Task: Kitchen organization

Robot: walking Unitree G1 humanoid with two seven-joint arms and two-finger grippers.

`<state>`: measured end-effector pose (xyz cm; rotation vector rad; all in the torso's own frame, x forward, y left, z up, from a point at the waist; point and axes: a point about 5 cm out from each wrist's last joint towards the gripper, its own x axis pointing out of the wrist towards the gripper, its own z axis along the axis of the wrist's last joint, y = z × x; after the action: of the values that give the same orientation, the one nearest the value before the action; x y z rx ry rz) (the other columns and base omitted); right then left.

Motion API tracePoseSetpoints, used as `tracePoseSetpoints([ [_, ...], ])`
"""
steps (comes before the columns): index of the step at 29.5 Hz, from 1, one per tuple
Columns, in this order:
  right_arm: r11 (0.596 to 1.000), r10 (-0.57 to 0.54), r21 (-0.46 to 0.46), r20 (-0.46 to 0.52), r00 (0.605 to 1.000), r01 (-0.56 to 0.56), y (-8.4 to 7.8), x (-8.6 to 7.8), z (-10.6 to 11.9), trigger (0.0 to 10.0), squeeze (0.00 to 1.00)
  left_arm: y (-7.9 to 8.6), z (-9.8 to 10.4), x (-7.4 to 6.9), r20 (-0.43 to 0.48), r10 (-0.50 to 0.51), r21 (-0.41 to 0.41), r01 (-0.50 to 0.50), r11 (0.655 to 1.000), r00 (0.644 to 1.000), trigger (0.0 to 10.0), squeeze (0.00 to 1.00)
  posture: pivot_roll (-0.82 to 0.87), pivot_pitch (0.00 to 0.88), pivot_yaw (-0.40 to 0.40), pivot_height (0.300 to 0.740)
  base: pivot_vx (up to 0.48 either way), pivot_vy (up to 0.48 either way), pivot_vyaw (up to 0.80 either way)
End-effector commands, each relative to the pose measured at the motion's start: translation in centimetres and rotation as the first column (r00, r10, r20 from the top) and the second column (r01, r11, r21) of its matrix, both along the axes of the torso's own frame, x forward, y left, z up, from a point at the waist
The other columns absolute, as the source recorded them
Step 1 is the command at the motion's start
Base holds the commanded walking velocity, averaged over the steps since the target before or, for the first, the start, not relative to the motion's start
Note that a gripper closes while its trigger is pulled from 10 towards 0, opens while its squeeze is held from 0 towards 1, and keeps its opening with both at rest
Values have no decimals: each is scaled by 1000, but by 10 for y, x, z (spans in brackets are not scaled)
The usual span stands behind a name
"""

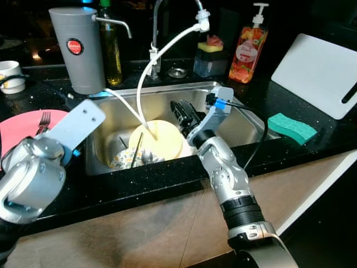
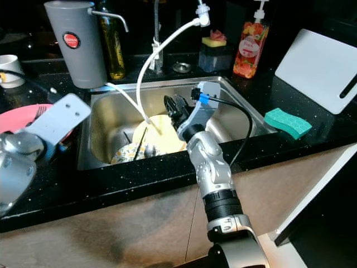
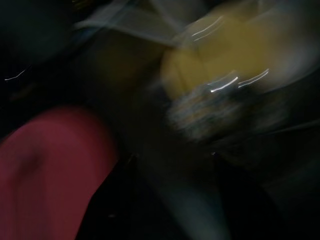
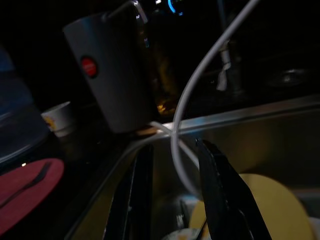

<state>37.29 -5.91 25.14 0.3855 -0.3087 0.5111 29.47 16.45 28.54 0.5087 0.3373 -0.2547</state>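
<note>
From the control desk, I watched my right gripper [image 1: 181, 114] reach over the front rim of the steel sink [image 1: 245, 109], its two black fingers [image 4: 220, 185] spread apart with nothing between them, poised just above the yellow plate [image 1: 162, 139]. That plate lay in the basin, partly under a patterned dish [image 1: 124, 159] and some cutlery [image 1: 139, 148]. A white hose [image 1: 159, 56] curved down from the faucet [image 1: 159, 22] into the basin, and in the right wrist view it passed in front of the gap between the fingers. My left arm [image 1: 33, 173] was raised at the sink's left corner, over the counter's front edge; its wrist view was badly blurred, and I could not tell how its claw stood. On the black counter [image 1: 167, 178], a pink plate [image 1: 22, 128] carrying a fork [image 1: 43, 121] sat to the left, a grey dispenser [image 1: 78, 50] stood behind the sink, and a green sponge [image 1: 292, 128] lay to the right, near a white cutting board [image 1: 321, 72].
</note>
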Motion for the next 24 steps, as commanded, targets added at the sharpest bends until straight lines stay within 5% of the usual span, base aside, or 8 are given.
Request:
tracePoseSetpoints([
  [1, 1000, -10, -6, -16, 1000, 10, -1, 1, -3, 10000, 0, -4, 4, -2, 4, -25, -58, 25, 998, 1000, 10000, 0, 62, 59, -46, 740, 0, 0, 0],
  [2, 1000, -10, -6, -16, 1000, 10, -1, 1, -3, 10000, 0, -4, 4, -2, 4, -25, -58, 25, 998, 1000, 10000, 0, 62, 59, -46, 740, 0, 0, 0],
  [4, 999, -45, 10, -24, 999, 45, -4, 3, -3, 10000, 0, -16, 18, 12, 163, 12, -275, 34, 961, 987, 10000, 0, 60, 52, -48, 740, 0, 0, 0],
  [6, 997, -68, 22, -29, 997, 69, -6, 4, -2, 10000, 0, -11, 19, 21, 217, 97, -335, -19, 942, 971, 10000, 0, 60, 50, -48, 740, 0, 0, 0],
  [8, 992, -108, 56, -42, 993, 111, -13, 6, -2, 10000, 0, 14, 16, 37, 318, 252, -291, -159, 943, 914, 10000, 0, 56, 38, -51, 740, 0, 0, 0],
  [11, 989, -123, 76, -56, 991, 128, -18, 6, -5, 10000, 0, 35, 17, 43, 380, 303, -217, -234, 948, 874, 10000, 0, 62, 31, -50, 740, 0, 0, 0],
  [24, 973, -175, 124, -143, 974, 193, -32, 1, -30, 10000, 0, 57, 16, 47, 473, 254, -148, -208, 967, 844, 10000, 0, 95, 22, 1, 740, 0, 0, 0],
])
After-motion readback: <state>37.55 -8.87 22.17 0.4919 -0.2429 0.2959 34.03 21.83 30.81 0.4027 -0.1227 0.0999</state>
